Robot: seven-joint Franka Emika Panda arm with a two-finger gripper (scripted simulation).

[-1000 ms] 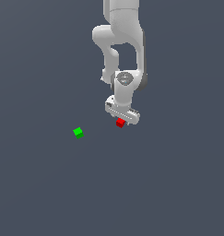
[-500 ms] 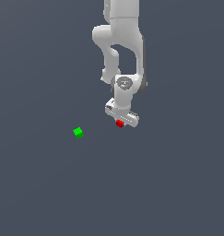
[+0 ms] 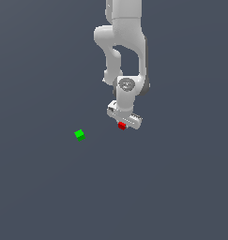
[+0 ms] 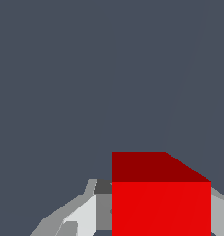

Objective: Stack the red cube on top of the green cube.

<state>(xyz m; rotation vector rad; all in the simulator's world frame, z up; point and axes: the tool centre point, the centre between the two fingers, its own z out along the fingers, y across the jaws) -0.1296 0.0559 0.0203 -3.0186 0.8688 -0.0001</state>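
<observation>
The red cube (image 3: 121, 125) rests on the grey floor just under the white gripper (image 3: 123, 124), which is shut on it. Up close in the wrist view the red cube (image 4: 161, 198) fills the space between the grey fingers (image 4: 81, 216). The green cube (image 3: 79, 135) rests on the floor, toward the exterior view's left of the gripper and slightly lower in that picture, well apart from it. It does not show in the wrist view.
The white arm (image 3: 125, 51) rises from the gripper toward the top of the exterior view. All around lies plain dark grey floor (image 3: 171, 187).
The gripper has come down a little and has the red cube held in it. The green cube has stayed where it was.
</observation>
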